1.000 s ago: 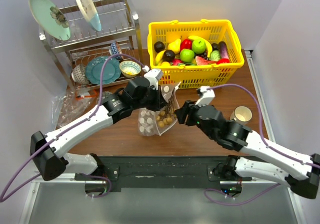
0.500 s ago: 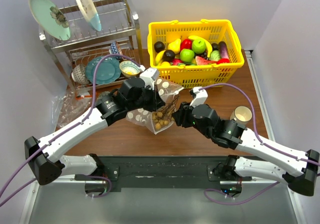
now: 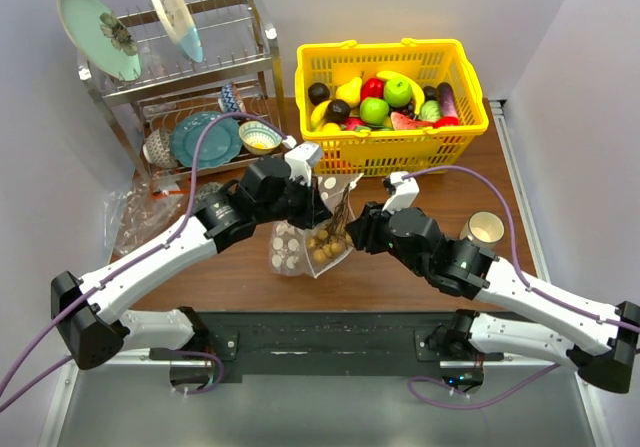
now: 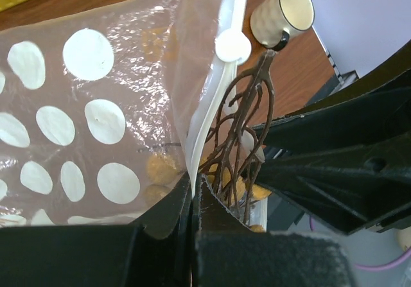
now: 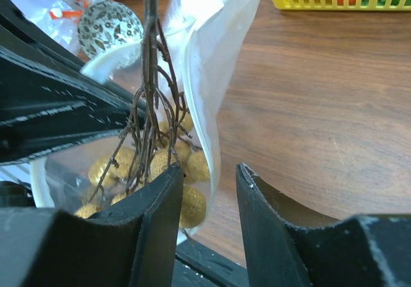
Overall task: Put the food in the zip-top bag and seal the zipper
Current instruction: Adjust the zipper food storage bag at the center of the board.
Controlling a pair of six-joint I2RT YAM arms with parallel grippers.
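A clear bag with white dots (image 3: 292, 247) and a white strip along its mouth (image 4: 218, 88) hangs above the table. It holds the cluster of tan-brown balls on brown twigs (image 3: 327, 243), also seen in the right wrist view (image 5: 170, 165). My left gripper (image 3: 318, 210) is shut on the white strip (image 4: 192, 187). My right gripper (image 3: 358, 229) is open, and the bag's right edge hangs between its jaws (image 5: 209, 216). Two green apples (image 3: 398, 91) (image 3: 374, 110) and a red fruit (image 3: 372, 87) lie in the yellow basket (image 3: 470, 117).
A cream cup (image 3: 485, 229) stands behind my right arm. A dish rack (image 3: 180, 77) with plates and bowls stands at the back left. Crumpled clear plastic (image 3: 130, 217) lies beside it. The basket also holds bananas and an eggplant.
My left gripper swung the bag up to the left and then brought it back to hang upright. My right gripper moved in closer to the bag's right edge.
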